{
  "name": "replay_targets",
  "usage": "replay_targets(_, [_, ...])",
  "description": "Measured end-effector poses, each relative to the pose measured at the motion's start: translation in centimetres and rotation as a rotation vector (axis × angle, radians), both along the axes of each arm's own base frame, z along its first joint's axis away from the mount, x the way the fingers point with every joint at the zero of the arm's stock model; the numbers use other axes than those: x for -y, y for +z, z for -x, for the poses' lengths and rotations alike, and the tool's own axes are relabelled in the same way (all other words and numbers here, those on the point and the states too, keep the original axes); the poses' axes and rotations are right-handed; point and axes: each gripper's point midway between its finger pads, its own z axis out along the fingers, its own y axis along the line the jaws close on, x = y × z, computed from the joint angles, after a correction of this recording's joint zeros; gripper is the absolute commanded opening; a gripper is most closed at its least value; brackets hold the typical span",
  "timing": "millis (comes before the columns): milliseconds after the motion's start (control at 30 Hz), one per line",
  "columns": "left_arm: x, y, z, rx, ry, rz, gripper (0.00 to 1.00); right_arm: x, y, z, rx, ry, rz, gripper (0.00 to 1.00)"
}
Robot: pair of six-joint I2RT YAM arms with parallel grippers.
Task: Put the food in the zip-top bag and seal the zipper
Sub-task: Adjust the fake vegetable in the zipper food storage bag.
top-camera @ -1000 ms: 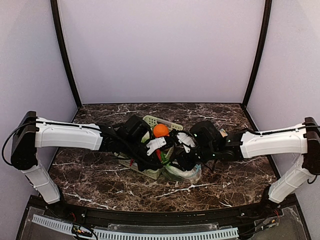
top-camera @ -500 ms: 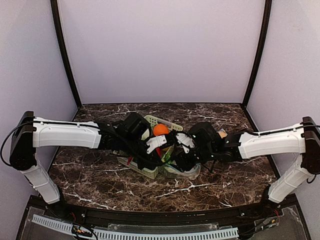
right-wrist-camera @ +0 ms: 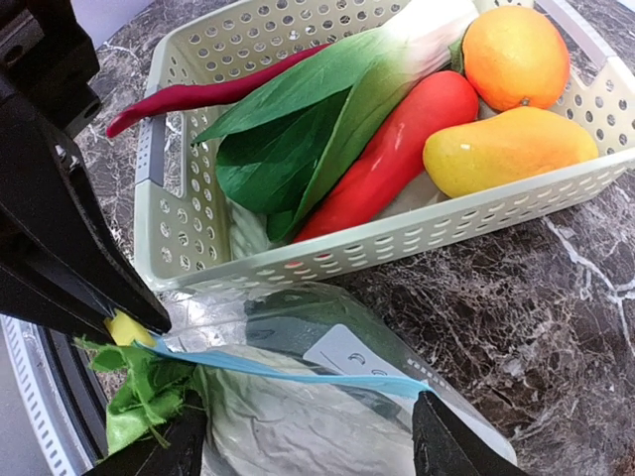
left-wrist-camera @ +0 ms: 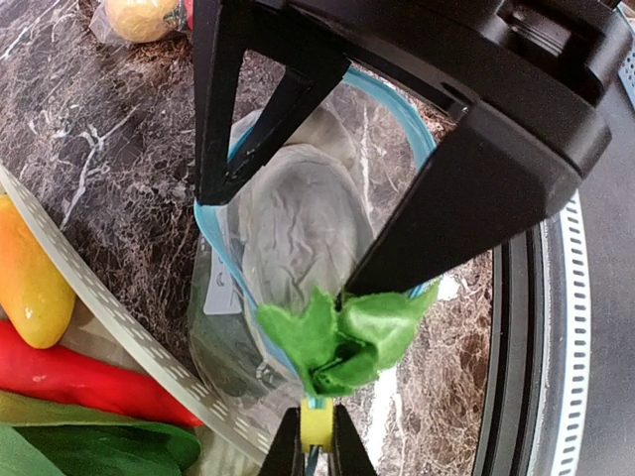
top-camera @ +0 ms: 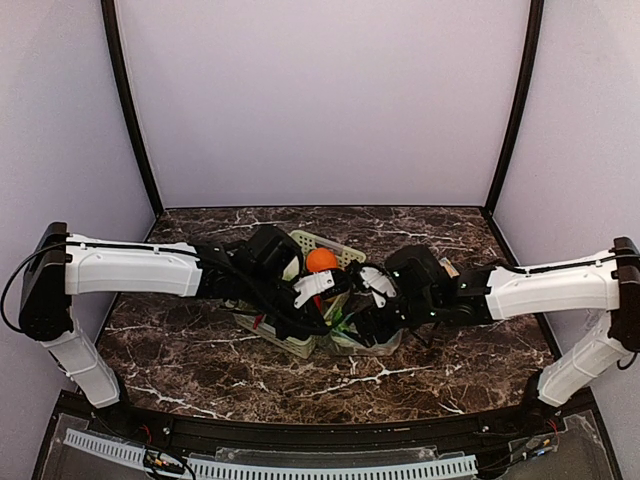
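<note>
The bag [right-wrist-camera: 298, 370] is pinched at its rim in the closed left claw [left-wrist-camera: 316, 451], the right claw [right-wrist-camera: 313, 446] is spread empty, and the leaves [left-wrist-camera: 342, 337] draped over that rim could be trapped at sealing.

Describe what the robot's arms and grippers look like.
Both the left arm and right arm have long white shells with black joints and black wrists. A black cable loops by the left shoulder. The left gripper and right gripper have black wedge-shaped fingers, with white plates seen from above.
</note>
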Motion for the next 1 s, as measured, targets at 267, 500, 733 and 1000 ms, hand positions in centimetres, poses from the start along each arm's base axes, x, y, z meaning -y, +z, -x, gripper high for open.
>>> replay_targets(267, [0.2,1.0,-0.7,0.007,0.024,0.041,0.01,3.8,2.2,1.2,-0.042,-0.05,-0.043,0.86])
replay_targets(500, [0.5,1.7,-1.1,0.006,0.035,0.072,0.01,4.6,5.4,2.0,-0.049,-0.075,-0.141,0.84])
replay_targets(733, [0.6,1.8,-0.9,-0.007,0.032,0.078,0.01,3.1,6.4,2.1,-0.065,-0.076,-0.201,0.63])
replay_targets(1000, [0.6,1.8,-0.9,-0.013,0.034,0.08,0.01,-0.1,6.2,2.0,-0.082,-0.036,-0.238,0.57])
